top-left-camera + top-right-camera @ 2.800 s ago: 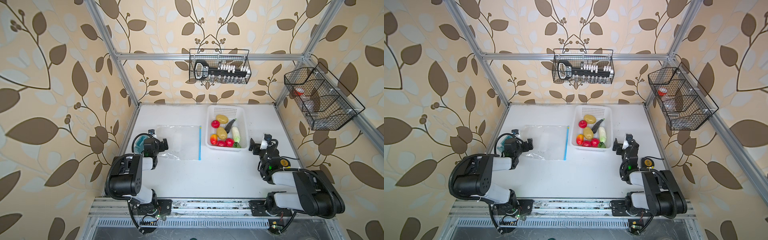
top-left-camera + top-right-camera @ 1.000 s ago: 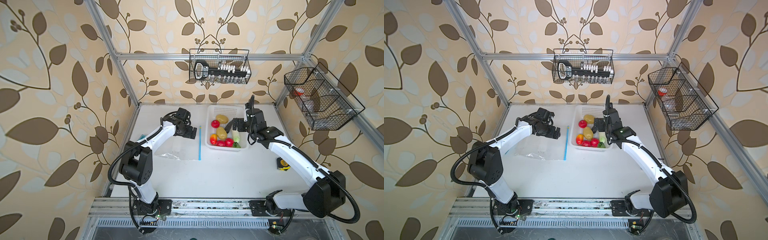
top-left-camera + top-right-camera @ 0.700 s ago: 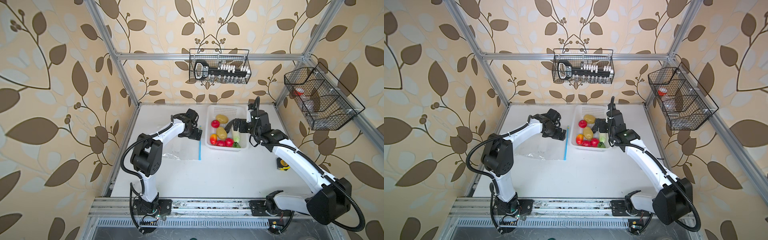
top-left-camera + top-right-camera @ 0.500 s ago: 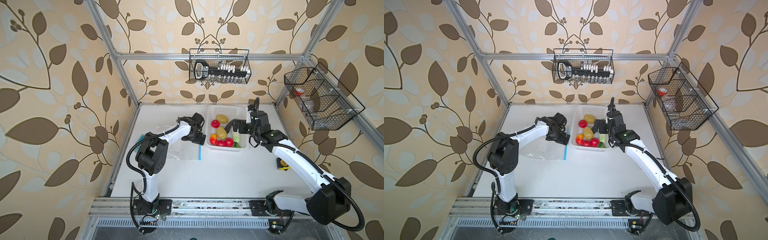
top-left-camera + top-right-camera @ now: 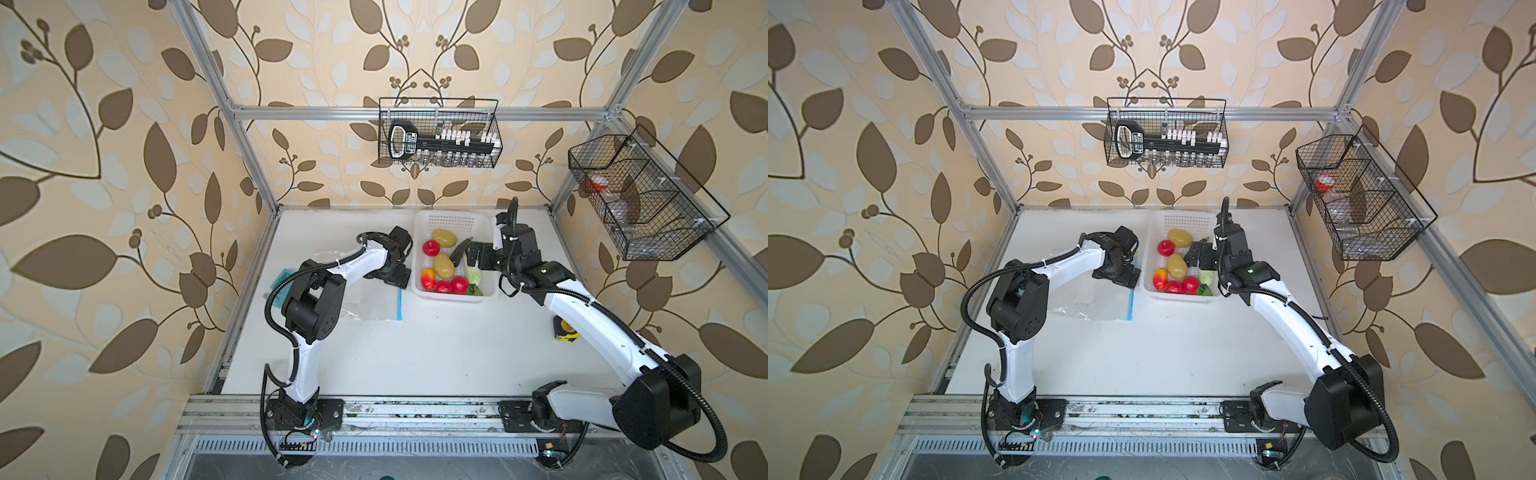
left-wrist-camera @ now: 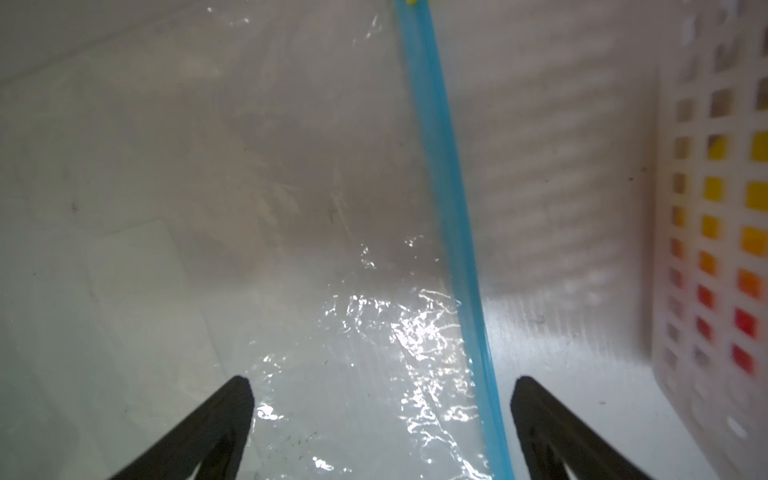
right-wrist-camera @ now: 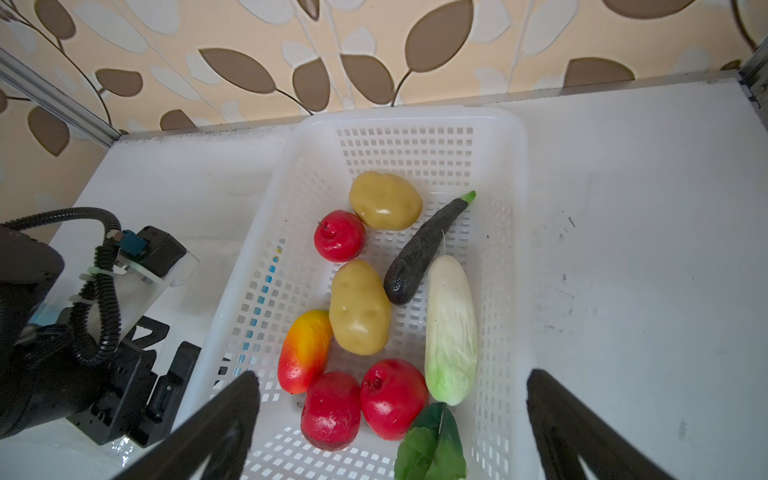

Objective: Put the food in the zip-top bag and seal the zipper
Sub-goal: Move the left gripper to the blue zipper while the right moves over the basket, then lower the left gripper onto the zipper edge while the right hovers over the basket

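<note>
Above zipper point(image 6: 446, 199) | left arm point(image 5: 365, 259) bent, jaws apart | right arm point(image 5: 582, 307) over basket point(image 5: 457, 216)

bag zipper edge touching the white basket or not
Apart. The left wrist view shows bare table between the blue zipper strip and the basket wall.

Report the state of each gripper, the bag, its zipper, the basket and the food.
zip-top bag, lying flat, empty.
zipper, flat; sealed or not, cannot tell.
white basket, upright, holds all the food.
food, none bagged yet.
left gripper, open, empty, over the bag's zipper edge.
right gripper, open, empty, above the basket.
</note>
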Action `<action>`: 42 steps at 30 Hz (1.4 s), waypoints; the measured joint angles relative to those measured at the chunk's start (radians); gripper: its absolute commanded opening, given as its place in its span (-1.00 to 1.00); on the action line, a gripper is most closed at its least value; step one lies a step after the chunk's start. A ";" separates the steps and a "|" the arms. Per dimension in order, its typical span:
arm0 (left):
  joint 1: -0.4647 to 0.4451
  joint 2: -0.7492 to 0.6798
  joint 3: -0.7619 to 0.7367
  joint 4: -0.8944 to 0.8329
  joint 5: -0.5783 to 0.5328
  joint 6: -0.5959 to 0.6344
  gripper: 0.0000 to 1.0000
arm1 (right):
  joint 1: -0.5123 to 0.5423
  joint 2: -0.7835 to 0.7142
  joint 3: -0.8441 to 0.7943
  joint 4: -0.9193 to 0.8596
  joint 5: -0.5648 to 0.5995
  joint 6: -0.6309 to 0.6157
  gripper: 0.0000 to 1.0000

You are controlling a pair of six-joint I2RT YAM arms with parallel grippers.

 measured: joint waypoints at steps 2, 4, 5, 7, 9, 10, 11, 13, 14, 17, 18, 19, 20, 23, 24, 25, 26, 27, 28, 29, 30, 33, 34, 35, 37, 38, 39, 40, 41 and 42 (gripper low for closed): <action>-0.006 0.014 0.019 -0.002 -0.001 0.000 0.98 | -0.002 0.000 -0.002 0.000 -0.003 0.000 1.00; -0.017 0.029 0.045 -0.007 -0.001 -0.001 0.98 | -0.003 0.000 -0.006 0.000 -0.005 0.001 1.00; -0.026 0.037 0.061 -0.008 -0.002 -0.002 0.98 | -0.003 0.000 -0.008 0.000 -0.006 0.003 1.00; -0.043 0.050 0.088 -0.011 -0.009 -0.003 0.98 | -0.003 0.000 -0.011 0.000 -0.007 0.006 1.00; -0.069 0.063 0.114 -0.018 -0.031 -0.005 0.98 | -0.003 0.000 -0.014 0.000 -0.008 0.008 1.00; -0.087 0.069 0.125 -0.020 -0.048 -0.005 0.98 | -0.003 0.000 -0.016 0.000 -0.008 0.011 1.00; -0.100 0.073 0.132 -0.022 -0.059 -0.006 0.98 | -0.003 0.000 -0.016 -0.001 -0.009 0.012 1.00; -0.123 0.078 0.136 -0.026 -0.084 -0.006 0.98 | -0.005 -0.001 -0.016 -0.002 -0.010 0.016 1.00; -0.132 0.079 0.136 -0.031 -0.094 -0.005 0.98 | -0.005 -0.002 -0.016 -0.003 -0.010 0.018 1.00; -0.145 0.079 0.136 -0.038 -0.133 0.000 0.98 | -0.006 -0.012 -0.025 -0.003 -0.010 0.020 1.00; -0.143 0.079 0.136 -0.039 -0.146 0.005 0.98 | -0.006 -0.018 -0.032 -0.004 -0.010 0.022 1.00; -0.141 0.079 0.135 -0.040 -0.164 0.008 0.98 | -0.008 -0.022 -0.038 -0.005 -0.010 0.023 1.00; -0.141 0.079 0.134 -0.043 -0.179 0.013 0.98 | -0.010 -0.025 -0.044 -0.005 -0.010 0.026 1.00; -0.133 0.079 0.126 -0.046 -0.212 0.028 0.92 | -0.013 -0.026 -0.056 -0.006 -0.012 0.033 1.00; -0.129 0.079 0.121 -0.046 -0.217 0.032 0.89 | -0.014 -0.026 -0.058 -0.007 -0.014 0.035 1.00; -0.127 0.079 0.114 -0.047 -0.225 0.034 0.85 | -0.015 -0.026 -0.060 -0.007 -0.015 0.038 1.00; -0.124 0.079 0.110 -0.047 -0.230 0.037 0.81 | -0.015 -0.026 -0.060 -0.007 -0.018 0.041 1.00; -0.122 0.079 0.105 -0.048 -0.231 0.041 0.78 | -0.015 -0.026 -0.060 -0.006 -0.022 0.045 1.00; -0.121 0.079 0.101 -0.052 -0.233 0.043 0.74 | -0.015 -0.026 -0.060 -0.005 -0.025 0.049 1.00; -0.119 0.079 0.100 -0.054 -0.234 0.048 0.73 | -0.015 -0.026 -0.060 -0.004 -0.027 0.051 1.00; -0.118 0.079 0.099 -0.055 -0.234 0.050 0.72 | -0.015 -0.024 -0.060 -0.002 -0.031 0.053 1.00; -0.114 0.079 0.099 -0.062 -0.233 0.048 0.64 | -0.015 -0.014 -0.060 0.001 -0.040 0.060 1.00; -0.114 0.079 0.099 -0.066 -0.232 0.045 0.62 | -0.014 -0.009 -0.060 0.001 -0.041 0.063 1.00; -0.114 0.079 0.099 -0.070 -0.230 0.043 0.57 | -0.014 -0.006 -0.060 0.002 -0.043 0.064 1.00; -0.114 0.079 0.099 -0.079 -0.228 0.035 0.53 | -0.014 0.001 -0.060 0.004 -0.045 0.068 1.00; -0.113 0.079 0.099 -0.082 -0.227 0.032 0.52 | -0.013 0.004 -0.060 0.005 -0.045 0.068 1.00; -0.108 0.079 0.099 -0.082 -0.226 0.029 0.52 | -0.012 0.007 -0.060 0.006 -0.047 0.069 1.00; -0.108 0.079 0.099 -0.082 -0.224 0.028 0.52 | -0.010 0.010 -0.060 0.008 -0.047 0.071 1.00; -0.108 0.079 0.099 -0.083 -0.222 0.026 0.53 | -0.008 0.011 -0.060 0.008 -0.047 0.071 1.00; -0.108 0.079 0.099 -0.083 -0.217 0.024 0.52 | -0.008 0.013 -0.060 0.008 -0.048 0.071 1.00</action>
